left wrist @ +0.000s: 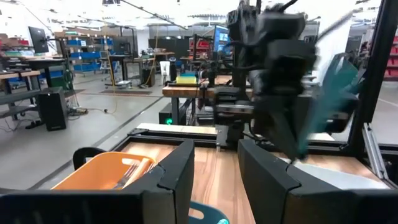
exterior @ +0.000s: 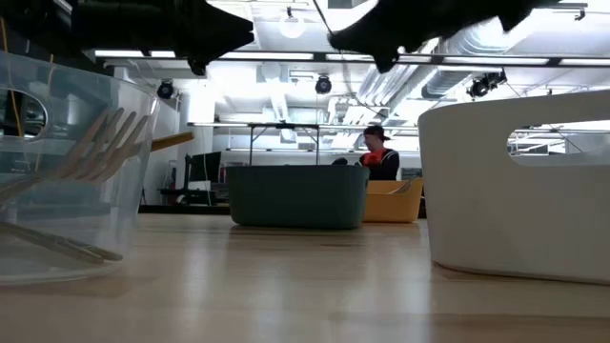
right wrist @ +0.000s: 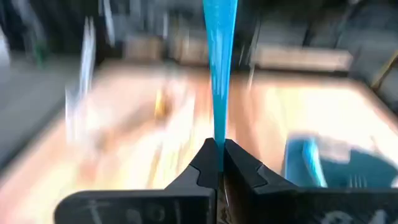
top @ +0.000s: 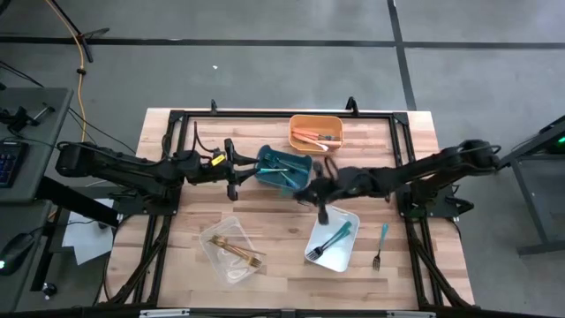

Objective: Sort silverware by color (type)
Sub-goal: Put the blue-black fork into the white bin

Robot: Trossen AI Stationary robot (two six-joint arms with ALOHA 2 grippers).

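Note:
My right gripper point(top: 302, 189) hangs over the table's middle, just by the teal bin point(top: 282, 168), and is shut on a teal-blue piece of silverware point(right wrist: 219, 68). My left gripper point(top: 251, 168) stands open above that bin's left end, with nothing between its fingers point(left wrist: 214, 168). More teal silverware lies in the teal bin. Salmon-orange pieces lie in the orange bin point(top: 316, 132), gold ones in the clear bin point(top: 231, 251), and teal ones in the white bin point(top: 334, 240). One teal fork point(top: 381, 244) lies flat on the bare wood at the right. My right gripper pinches the teal-blue handle point(right wrist: 218, 134) by one end between its two fingertips. The piece sticks up from the fingertips, at a steep angle to the fingers. It is lifted clear of the table, and its far end runs out of the wrist view, which is blurred.
A black frame point(top: 265, 115) borders the wooden table point(top: 282, 291). The white bin point(exterior: 519, 181) and the clear bin point(exterior: 67, 181) stand near the front edge, with bare wood between them. A person point(exterior: 379, 152) shows in the room behind the table.

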